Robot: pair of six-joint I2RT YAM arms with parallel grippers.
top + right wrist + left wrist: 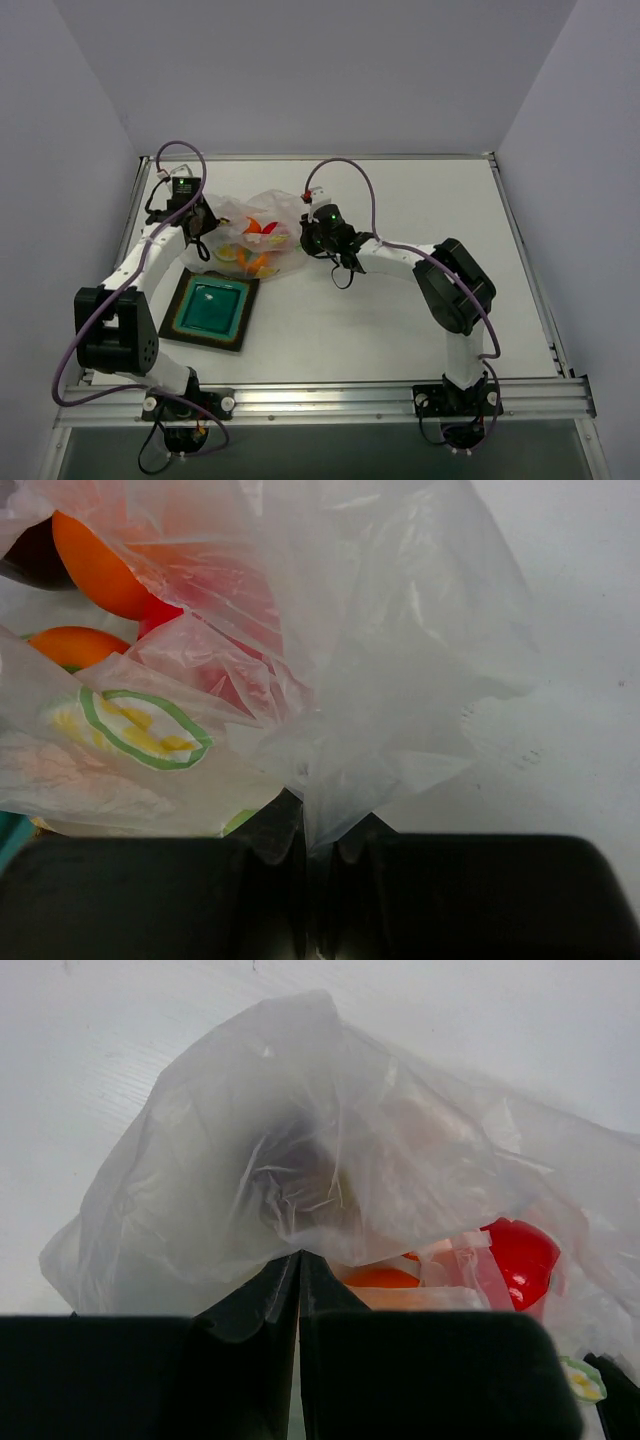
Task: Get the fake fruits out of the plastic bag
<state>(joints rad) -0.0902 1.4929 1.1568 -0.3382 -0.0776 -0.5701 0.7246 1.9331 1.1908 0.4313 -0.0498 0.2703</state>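
Plastic bag [262, 208]: laid crumpled on the table [400, 310], pinched from both sides.
Left end effector [300, 1285]: clenched on its film.
Right end effector [308, 830]: likewise clenched.
Fake fruits [95, 565]: veiled inside, number unclear.

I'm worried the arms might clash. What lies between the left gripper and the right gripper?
The plastic bag, fake fruits inside, fills that stretch; left gripper and right gripper are each shut on its film. The top view shows it.
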